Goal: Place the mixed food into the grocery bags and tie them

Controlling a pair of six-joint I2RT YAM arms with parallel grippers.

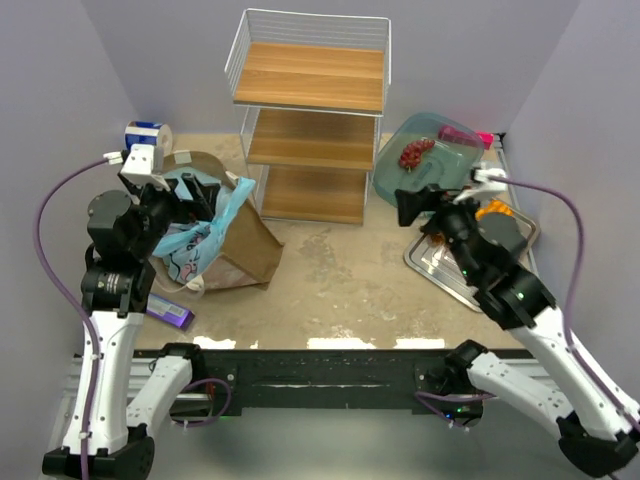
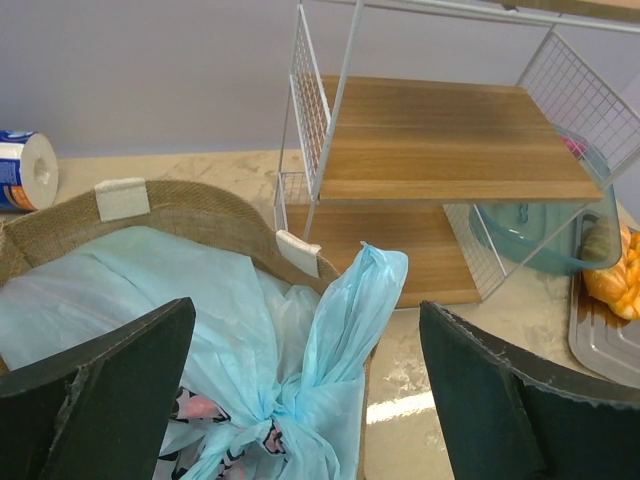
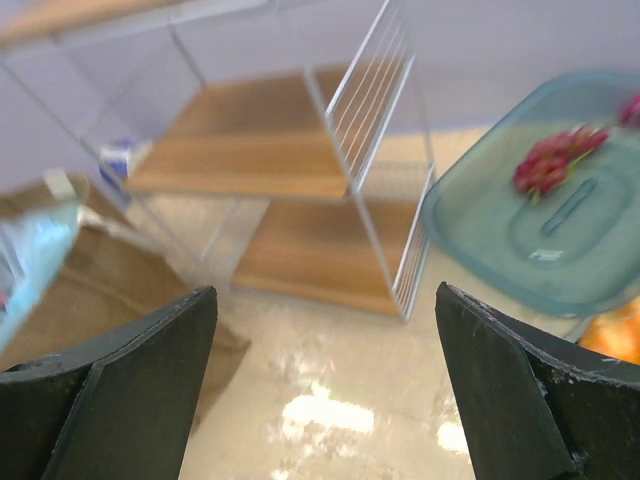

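At the near edge of the table (image 1: 330, 285), a purple wrapped bar (image 1: 168, 312) lies flat beside the left arm, partly covered by it. Above it, the left gripper (image 1: 198, 196) hangs over the bags with its jaws spread wide and nothing between them; the left wrist view shows both fingers (image 2: 105, 390) apart from the plastic below. The brown paper bag (image 1: 250, 250) stands on the left side of the table, and the light-blue plastic bag (image 2: 150, 290) sits inside it, its top gathered into a knot (image 2: 270, 415) with a loose tail standing up. The contents of both bags are hidden. On the right side, the right gripper (image 1: 412, 205) is raised above the table, its jaws released and wide, gripping nothing; its wrist view is blurred. Below the right arm lies a metal tray (image 1: 440, 270), largely covered by that arm. An orange-brown bread (image 2: 615, 275) rests on the tray, cut off at the frame edge in the left wrist view. In the middle stands a wire rack (image 1: 315, 110) with three wooden shelves. To its right sits a teal see-through dish (image 1: 445, 170), and a bunch of red grapes (image 1: 415, 152) lies on its top. A pink object (image 1: 465, 133) behind the dish is too small to identify. A blue-and-white roll (image 2: 25, 170) lies at the far left, behind the paper bag.
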